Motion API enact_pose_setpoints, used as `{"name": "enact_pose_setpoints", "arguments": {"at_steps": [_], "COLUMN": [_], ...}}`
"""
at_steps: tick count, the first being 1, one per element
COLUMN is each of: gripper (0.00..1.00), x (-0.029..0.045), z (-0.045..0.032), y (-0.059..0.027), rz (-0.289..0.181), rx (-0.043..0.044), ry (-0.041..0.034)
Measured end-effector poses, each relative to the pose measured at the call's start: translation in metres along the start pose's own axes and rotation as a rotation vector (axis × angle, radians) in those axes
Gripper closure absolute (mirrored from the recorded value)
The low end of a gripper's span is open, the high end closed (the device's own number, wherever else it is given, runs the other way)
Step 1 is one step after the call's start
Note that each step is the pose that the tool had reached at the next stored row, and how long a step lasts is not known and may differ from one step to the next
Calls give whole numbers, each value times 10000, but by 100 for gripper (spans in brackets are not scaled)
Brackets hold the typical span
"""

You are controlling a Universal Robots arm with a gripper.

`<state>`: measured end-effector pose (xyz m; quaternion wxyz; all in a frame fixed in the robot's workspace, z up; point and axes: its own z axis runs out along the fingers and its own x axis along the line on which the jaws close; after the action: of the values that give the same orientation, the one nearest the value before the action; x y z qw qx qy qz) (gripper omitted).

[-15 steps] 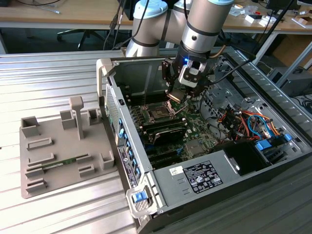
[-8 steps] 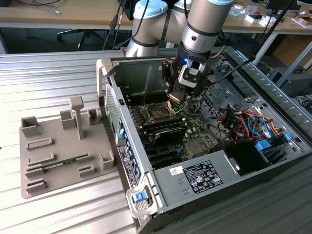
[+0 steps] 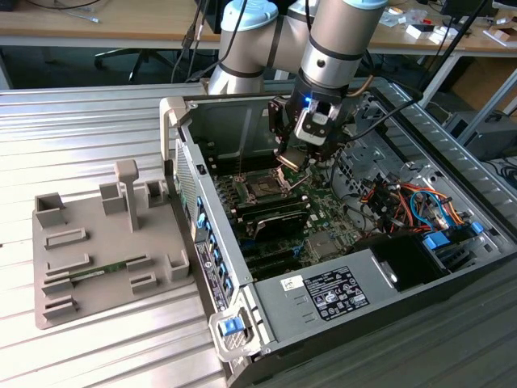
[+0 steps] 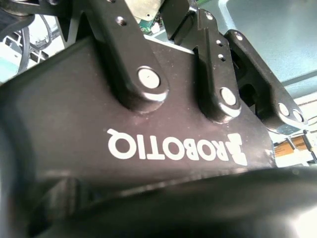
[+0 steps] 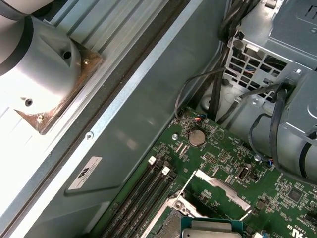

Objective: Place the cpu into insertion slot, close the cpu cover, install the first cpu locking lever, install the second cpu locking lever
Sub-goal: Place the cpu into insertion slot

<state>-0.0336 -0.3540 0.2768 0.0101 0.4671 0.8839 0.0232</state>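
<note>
This one looks like a robotics lab: a robot arm (image 3: 339, 40) reaches into an open computer case (image 3: 234, 121) lying on a ribbed metal table (image 3: 81, 121), with a grey fixture tray (image 3: 105, 283) just beside it. Behind, long wooden benches (image 3: 137, 20) carry loose cables (image 3: 81, 14), and an office chair (image 3: 129, 55) sits under one.

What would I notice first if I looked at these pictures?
A big grey robot arm reaches down into an open computer case. Its black fingers pinch a small silvery cpu close over the square insertion slot on the green board. On the exterior view's left, a grey tray with posts sits on the ribbed metal table.
</note>
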Motion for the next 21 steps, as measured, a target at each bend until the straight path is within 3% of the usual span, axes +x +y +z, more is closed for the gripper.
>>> {"name": "enact_pose_setpoints", "arguments": {"at_steps": [21], "gripper": [45], "x": [0], "z": [5], "y": [0], "rz": [133], "rx": [0], "ry": [-7]}}
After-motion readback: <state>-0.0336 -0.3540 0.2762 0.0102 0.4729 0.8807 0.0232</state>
